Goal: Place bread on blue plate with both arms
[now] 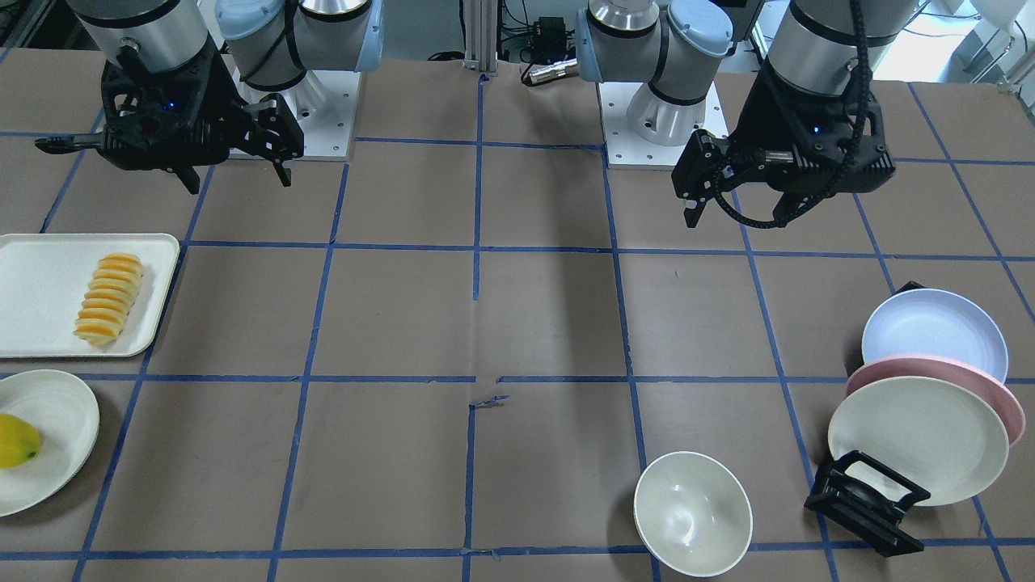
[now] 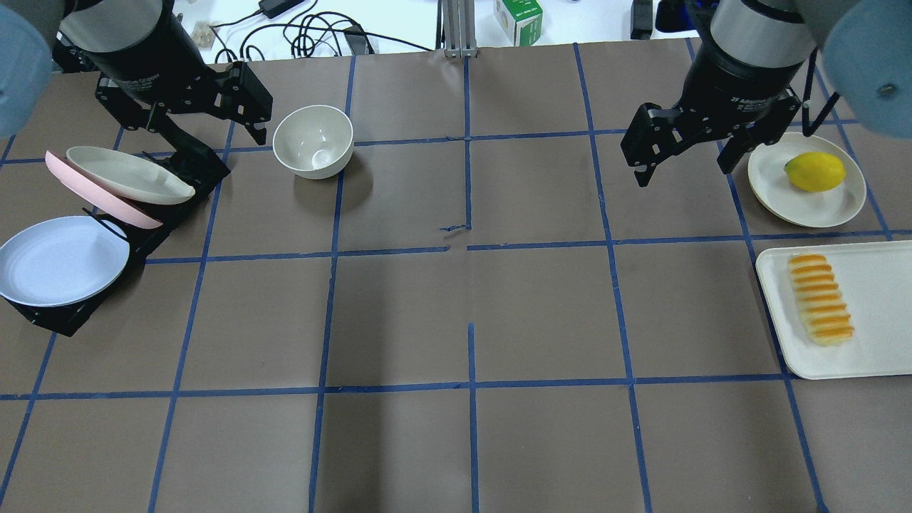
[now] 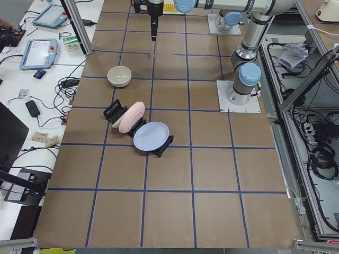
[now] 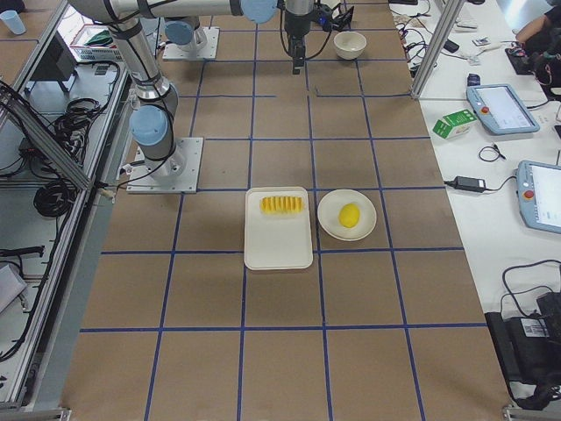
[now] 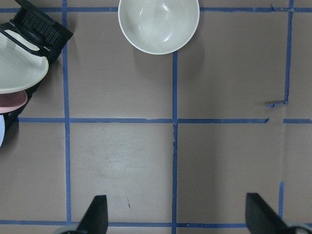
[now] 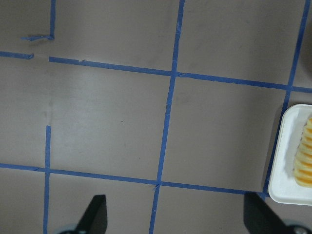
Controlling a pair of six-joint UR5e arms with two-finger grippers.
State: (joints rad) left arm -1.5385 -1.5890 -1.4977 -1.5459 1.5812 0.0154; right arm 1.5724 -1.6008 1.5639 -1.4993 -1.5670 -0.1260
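The bread [image 1: 109, 299], a ridged yellow-orange loaf, lies on a white tray [image 1: 40, 275] on the robot's right side; it also shows in the overhead view [image 2: 821, 299] and at the edge of the right wrist view [image 6: 304, 158]. The blue plate [image 2: 60, 260] leans in a black dish rack [image 2: 50, 317] on the robot's left side, in front of a pink plate [image 2: 107, 203]; it also shows in the front view [image 1: 934, 331]. My left gripper [image 2: 214, 142] hangs open and empty above the table beside the rack. My right gripper [image 2: 682, 169] hangs open and empty, well away from the tray.
A cream bowl [image 2: 313, 140] stands near the left gripper. A cream plate [image 2: 125, 174] leans in the rack behind the pink one. A smooth yellow fruit [image 2: 814, 171] lies on a cream plate [image 2: 848, 203] beside the tray. Blue tape lines grid the brown table.
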